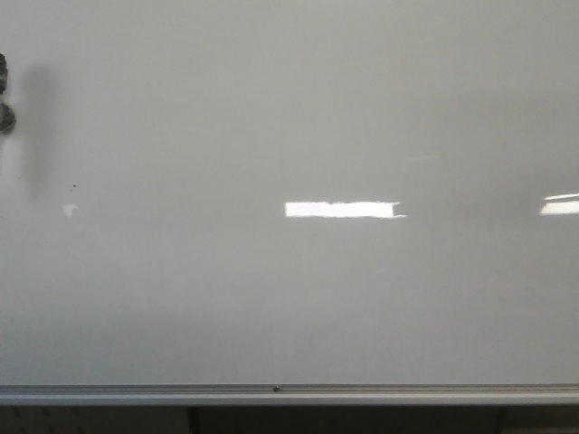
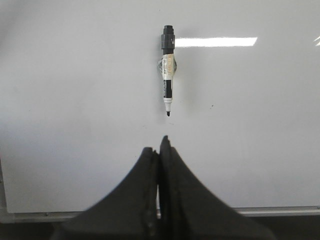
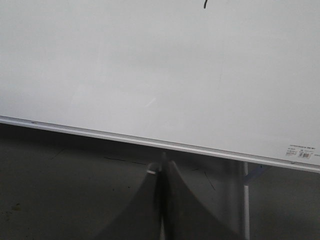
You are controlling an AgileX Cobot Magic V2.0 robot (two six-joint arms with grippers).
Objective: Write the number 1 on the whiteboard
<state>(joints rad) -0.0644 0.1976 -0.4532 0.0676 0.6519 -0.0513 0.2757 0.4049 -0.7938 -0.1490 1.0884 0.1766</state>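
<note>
The whiteboard runs past the top, left and right edges of the front view, so its full extent cannot be told. At the far left edge a dark rounded object is cut off by the frame; what it is cannot be told from this view. A tiny dark speck near it is too small to identify. In the right wrist view a short dark stroke is cropped by the frame's edge, so its shape cannot be read, and a small label at the board's corner has print too small to read. The print on the marker in the left wrist view is likewise illegible.
</note>
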